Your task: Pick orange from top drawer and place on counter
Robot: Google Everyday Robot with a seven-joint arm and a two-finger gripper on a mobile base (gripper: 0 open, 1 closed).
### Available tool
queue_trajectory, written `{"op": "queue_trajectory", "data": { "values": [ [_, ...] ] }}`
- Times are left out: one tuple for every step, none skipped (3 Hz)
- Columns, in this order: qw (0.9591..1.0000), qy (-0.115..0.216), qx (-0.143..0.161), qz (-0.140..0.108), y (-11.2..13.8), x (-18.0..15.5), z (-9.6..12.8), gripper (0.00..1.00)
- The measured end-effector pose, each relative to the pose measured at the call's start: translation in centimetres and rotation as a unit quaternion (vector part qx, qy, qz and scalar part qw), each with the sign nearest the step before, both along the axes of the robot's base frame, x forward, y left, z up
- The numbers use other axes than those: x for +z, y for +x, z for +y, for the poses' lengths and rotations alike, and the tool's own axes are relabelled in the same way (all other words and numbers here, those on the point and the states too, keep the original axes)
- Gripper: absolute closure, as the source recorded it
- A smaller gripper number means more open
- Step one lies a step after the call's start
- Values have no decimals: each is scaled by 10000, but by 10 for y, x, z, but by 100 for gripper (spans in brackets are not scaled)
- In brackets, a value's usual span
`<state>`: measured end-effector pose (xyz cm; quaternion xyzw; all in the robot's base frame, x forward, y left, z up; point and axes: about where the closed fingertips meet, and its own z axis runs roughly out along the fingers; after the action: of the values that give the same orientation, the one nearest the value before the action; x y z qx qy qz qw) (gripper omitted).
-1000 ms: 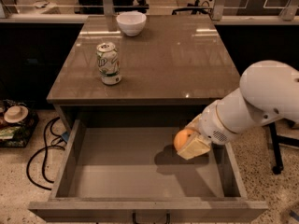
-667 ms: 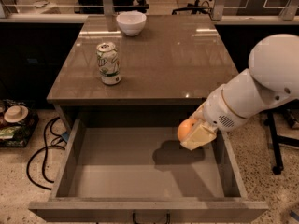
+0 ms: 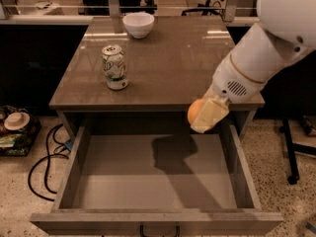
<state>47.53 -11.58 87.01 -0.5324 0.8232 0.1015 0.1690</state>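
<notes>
The hand [image 3: 201, 117], clasped on the orange [image 3: 194, 111], has risen since a second ago. The fruit now hangs at the front edge of the table [image 3: 173, 58], above the right rear of the drawer [image 3: 74, 167]. The lift looks done; setting down remains. The drawer shows only shadow, and the inside of the bowl [image 3: 138, 23] is hidden.

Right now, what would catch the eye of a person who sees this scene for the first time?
The cream two-finger gripper of the white arm at the right holds the small round orange in the air over the rear right of the open grey top drawer, beside the front edge of the glossy brown counter. On that counter stand a green-and-white soda can at the left and a white bowl at the back.
</notes>
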Motion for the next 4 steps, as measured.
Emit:
{"op": "queue_trajectory", "data": {
  "values": [
    [9996,-218,-200,14,27,26,2,100],
    [9983,-337,-379,-276,54,54,9,100],
    [9983,-338,-379,-276,54,54,9,100],
    [9979,-177,-588,-211,98,40,3,100]
  ]
}}
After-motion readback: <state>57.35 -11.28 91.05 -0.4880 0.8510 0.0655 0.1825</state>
